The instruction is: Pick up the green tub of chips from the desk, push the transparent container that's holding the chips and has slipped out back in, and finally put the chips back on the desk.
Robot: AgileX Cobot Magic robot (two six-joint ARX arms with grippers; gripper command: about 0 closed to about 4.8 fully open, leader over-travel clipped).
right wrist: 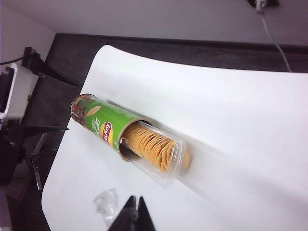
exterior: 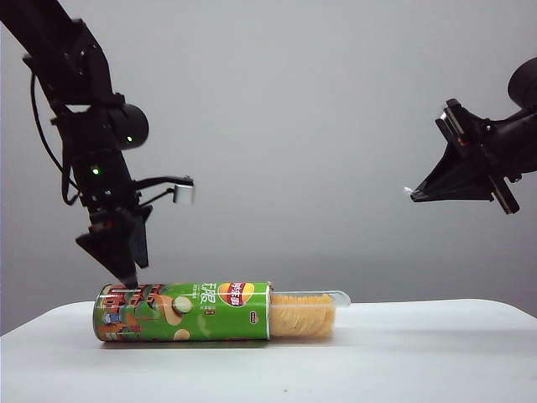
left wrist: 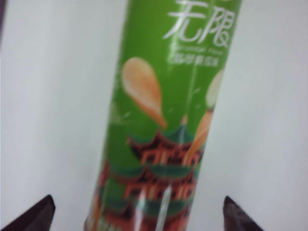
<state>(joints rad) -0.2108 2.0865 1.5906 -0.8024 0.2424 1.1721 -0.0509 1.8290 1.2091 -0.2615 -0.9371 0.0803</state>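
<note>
Nothing in the task is done yet. The green tub of chips (exterior: pixel 183 311) lies on its side on the desk (exterior: pixel 419 353), unheld. The transparent container (exterior: pixel 309 314) sticks out of the tub's open end, toward the right of the exterior view, with the chips (exterior: pixel 302 316) visible inside it.

Left gripper (exterior: pixel 130 273) hangs just above the tub's closed, illustrated end, pointing down. The left wrist view shows both fingertips (left wrist: pixel 33 216) spread wide, one on each side of the tub (left wrist: pixel 163 130), with desk showing between each tip and the can. So the jaws are apart, straddling but not clamped. Contact at the tips can't be confirmed from the exterior view.

Right gripper (exterior: pixel 413 193) is high up on the right, well clear of everything and pointed roughly toward the middle. In the right wrist view its fingers (right wrist: pixel 133 216) meet at a point: jaws together, with a small piece of clear plastic at the tips. That view looks down on the tub (right wrist: pixel 98 122) and the slipped-out container (right wrist: pixel 156 151).

Judgement: this is the pre-grasp stage of the first step. Left to do:
- close on the tub and lift it
- push the container back in, likely with the right gripper
- set the tub back on the desk
</note>
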